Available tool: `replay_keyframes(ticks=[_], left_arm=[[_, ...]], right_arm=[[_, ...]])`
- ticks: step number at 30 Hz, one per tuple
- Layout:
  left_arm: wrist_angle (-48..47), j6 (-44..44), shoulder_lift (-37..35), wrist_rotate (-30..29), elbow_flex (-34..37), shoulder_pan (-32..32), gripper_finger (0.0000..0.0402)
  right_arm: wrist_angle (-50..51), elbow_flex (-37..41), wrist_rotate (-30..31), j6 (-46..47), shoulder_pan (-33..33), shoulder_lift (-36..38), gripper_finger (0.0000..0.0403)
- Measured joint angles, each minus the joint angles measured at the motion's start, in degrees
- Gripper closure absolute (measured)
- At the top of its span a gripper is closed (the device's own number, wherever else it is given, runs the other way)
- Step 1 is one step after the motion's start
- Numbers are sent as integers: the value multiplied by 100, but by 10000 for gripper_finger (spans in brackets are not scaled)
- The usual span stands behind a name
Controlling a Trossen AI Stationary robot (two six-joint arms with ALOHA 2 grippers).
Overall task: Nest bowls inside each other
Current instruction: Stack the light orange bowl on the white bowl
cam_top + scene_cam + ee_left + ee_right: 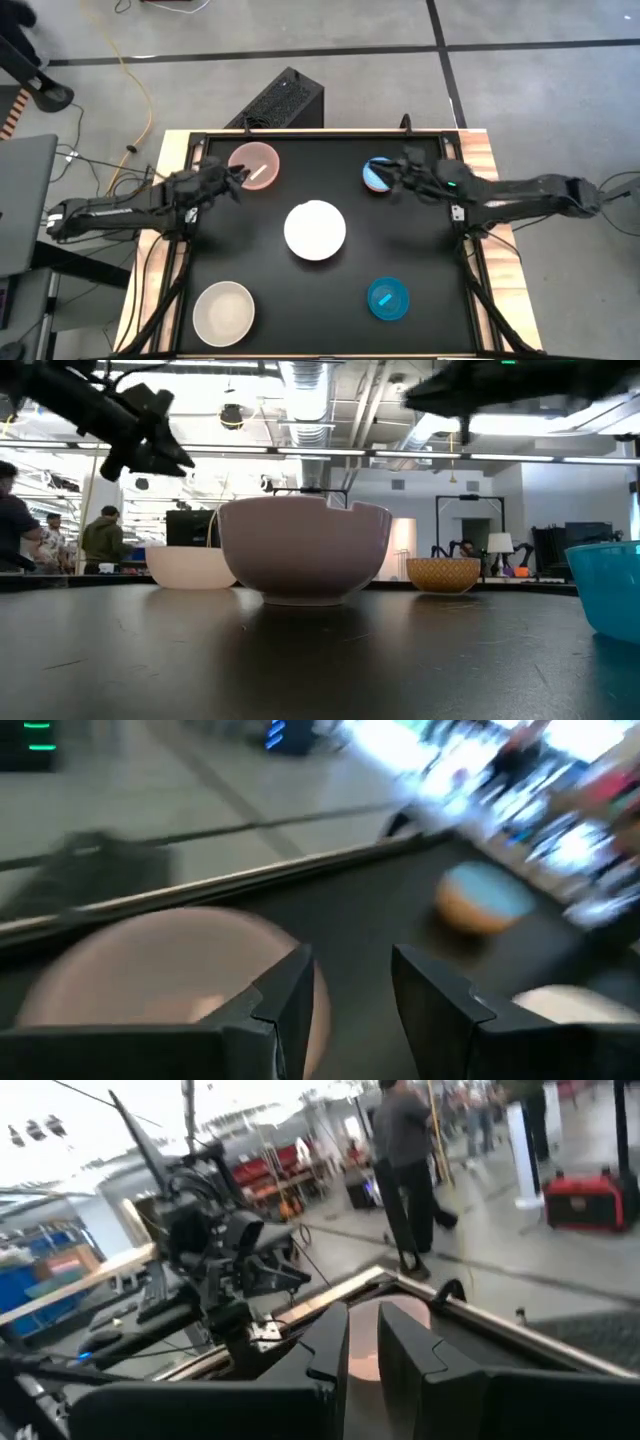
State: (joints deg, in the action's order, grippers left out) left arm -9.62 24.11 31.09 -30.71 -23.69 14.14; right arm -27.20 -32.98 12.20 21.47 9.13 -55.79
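Observation:
Five bowls stand upright on the black tabletop (420,240). They are a pale pink bowl (254,165) at the far left, a light blue bowl (377,174) with a tan outside at the far right, a white bowl (315,230) in the middle, a cream bowl (223,312) near left and a teal bowl (388,299) near right. My left gripper (240,178) hovers at the pink bowl's near-left rim. It is open (350,990) with nothing between its fingers. My right gripper (392,180) hangs beside the light blue bowl, raised above the table. A narrow gap (362,1330) shows between its fingers, which hold nothing.
A black box (285,100) stands on the floor beyond the table's far edge. A laptop (20,200) sits off the left side. Wooden strips (480,150) frame the tabletop. People (100,540) stand in the room behind.

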Motion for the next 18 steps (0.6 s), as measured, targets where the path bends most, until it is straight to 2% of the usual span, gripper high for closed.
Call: replay_keyframes(ticks=[4,7,14,18], left_arm=[[-1299,-73,373,-302,-719,486,276],[-1713,-95,506,-376,-1007,817,276],[-2014,-18,525,80,-1064,1294,276],[-2224,54,525,334,-1064,1324,276]], right_arm=[[42,-1132,-10,108,187,-1464,343],[296,-2131,-24,107,330,-2511,343],[3099,-5048,-30,117,695,-4787,337],[4582,-6795,-54,59,776,-5961,312]])
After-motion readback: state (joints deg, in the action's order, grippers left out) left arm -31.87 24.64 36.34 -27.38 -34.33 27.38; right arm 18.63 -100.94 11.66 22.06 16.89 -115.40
